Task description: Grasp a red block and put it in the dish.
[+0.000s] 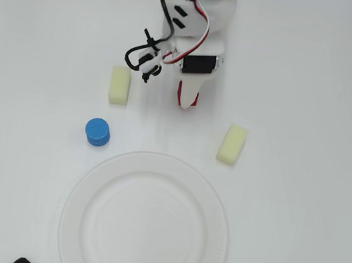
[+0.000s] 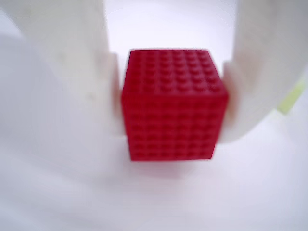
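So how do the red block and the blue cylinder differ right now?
The red block is a cube sitting between the gripper fingers, which press both its sides; the blue cylinder is round and stands free on the table, left of the dish in the overhead view. The block is mostly hidden under the arm there; the cylinder is fully visible. Both have textured surfaces.

red block point(image 2: 173, 103) matt, studded; dish point(image 1: 79, 223) ribbed rim

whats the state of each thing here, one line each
red block: between the fingers, both pads touching its sides, resting on the table
gripper: shut on the red block
dish: empty, flat on the table
blue cylinder: upright, untouched
yellow blocks: lying flat, apart from everything else
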`<state>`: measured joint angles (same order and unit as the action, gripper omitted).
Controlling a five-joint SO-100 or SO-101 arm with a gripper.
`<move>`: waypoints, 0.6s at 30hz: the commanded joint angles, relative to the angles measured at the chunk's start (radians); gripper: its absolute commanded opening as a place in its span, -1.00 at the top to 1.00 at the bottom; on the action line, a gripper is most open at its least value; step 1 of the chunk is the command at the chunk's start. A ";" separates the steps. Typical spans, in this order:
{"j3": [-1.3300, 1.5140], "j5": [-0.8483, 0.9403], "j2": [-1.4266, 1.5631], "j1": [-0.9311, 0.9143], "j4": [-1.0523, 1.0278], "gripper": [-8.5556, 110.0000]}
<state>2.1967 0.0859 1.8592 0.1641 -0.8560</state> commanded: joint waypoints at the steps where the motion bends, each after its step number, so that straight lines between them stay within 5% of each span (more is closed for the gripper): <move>1: 0.044 0.049 0.202 -0.035 0.040 0.86; 11: 0.365 0.146 0.799 -0.075 0.425 0.86; 18: 0.110 0.109 0.425 -0.072 0.526 0.86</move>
<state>2.4590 0.2132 2.4022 0.0920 -0.3651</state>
